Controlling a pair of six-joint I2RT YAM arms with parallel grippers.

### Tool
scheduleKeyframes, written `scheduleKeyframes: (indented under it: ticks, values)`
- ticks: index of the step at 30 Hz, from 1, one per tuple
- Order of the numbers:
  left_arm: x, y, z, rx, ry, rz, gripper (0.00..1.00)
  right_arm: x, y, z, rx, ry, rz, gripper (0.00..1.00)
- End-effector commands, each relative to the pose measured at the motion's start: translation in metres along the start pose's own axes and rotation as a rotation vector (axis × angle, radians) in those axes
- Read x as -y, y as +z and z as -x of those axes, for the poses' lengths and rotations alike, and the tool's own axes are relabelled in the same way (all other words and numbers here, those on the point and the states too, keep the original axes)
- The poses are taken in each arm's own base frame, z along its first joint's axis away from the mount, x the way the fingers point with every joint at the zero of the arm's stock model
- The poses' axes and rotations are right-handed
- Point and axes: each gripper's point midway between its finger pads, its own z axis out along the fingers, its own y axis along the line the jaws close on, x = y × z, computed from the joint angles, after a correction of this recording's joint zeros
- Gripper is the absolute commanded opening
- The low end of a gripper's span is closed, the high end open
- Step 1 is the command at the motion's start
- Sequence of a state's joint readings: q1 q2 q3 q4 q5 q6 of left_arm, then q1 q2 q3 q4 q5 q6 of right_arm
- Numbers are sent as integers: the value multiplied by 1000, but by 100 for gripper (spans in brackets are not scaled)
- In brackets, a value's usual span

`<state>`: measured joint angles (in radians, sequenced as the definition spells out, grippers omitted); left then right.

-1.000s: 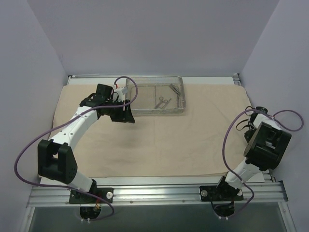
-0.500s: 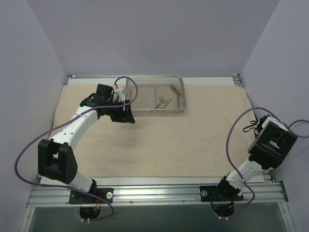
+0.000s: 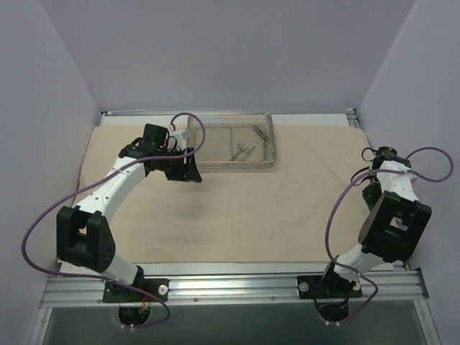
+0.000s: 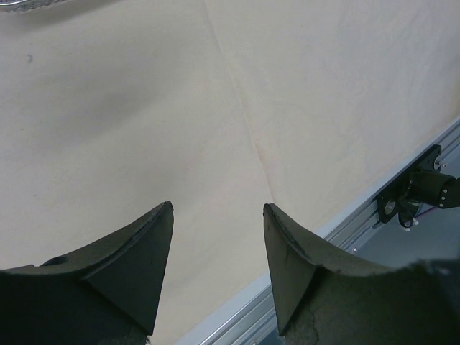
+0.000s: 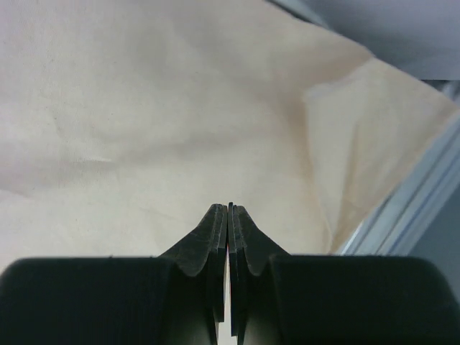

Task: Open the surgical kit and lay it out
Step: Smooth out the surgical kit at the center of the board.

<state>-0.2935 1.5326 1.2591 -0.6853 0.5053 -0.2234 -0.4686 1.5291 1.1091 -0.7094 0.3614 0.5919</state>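
The beige cloth wrap (image 3: 244,208) is laid open and flat over the tabletop (image 3: 309,119). It reaches from the aluminium rail (image 3: 237,282) at the near edge almost to the far edge. Faint creases are seen across it, and its right-hand border is raised in a loose fold (image 5: 374,122). The wire-mesh tray (image 3: 215,147) is set on the cloth at the far edge, slightly left of centre, with its long side parallel to that edge. Thin ring-handled instruments (image 3: 242,152) are lying in its right half, some near the middle and others towards the far right corner.

The number and type of the instruments cannot be made out. In the left wrist view only a silver sliver is shown at the upper left, cut off by the frame.

The left end effector (image 3: 192,177) is held just beside the tray's near left corner, above the cloth. Its fingers (image 4: 144,244) are spread apart and nothing is held between them. The left arm is extended towards the far edge, with its elbow out to the left.

The right end effector (image 5: 228,208) is clenched, pad against pad, with nothing gripped, and is positioned over the cloth's right border. Contact with the cloth cannot be determined. The right arm is folded, with its elbow raised near the rail.
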Motion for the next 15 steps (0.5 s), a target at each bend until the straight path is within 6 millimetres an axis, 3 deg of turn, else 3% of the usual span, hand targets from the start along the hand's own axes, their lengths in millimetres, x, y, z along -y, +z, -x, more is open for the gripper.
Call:
scheduleKeyframes:
  ticks: [1, 4, 9, 15]
  values:
    - [12, -9, 18, 65, 46, -33, 62, -17, 23, -8, -22, -49, 15, 0]
    - [11, -10, 19, 65, 42, -31, 62, -7, 44, -16, -35, -31, -105, 0]
    - [9, -13, 20, 76, 40, -22, 62, 65, 53, -34, -47, -7, -542, 0]
    - [8, -12, 21, 74, 35, -32, 62, 117, 62, -53, -237, 27, -754, 0]
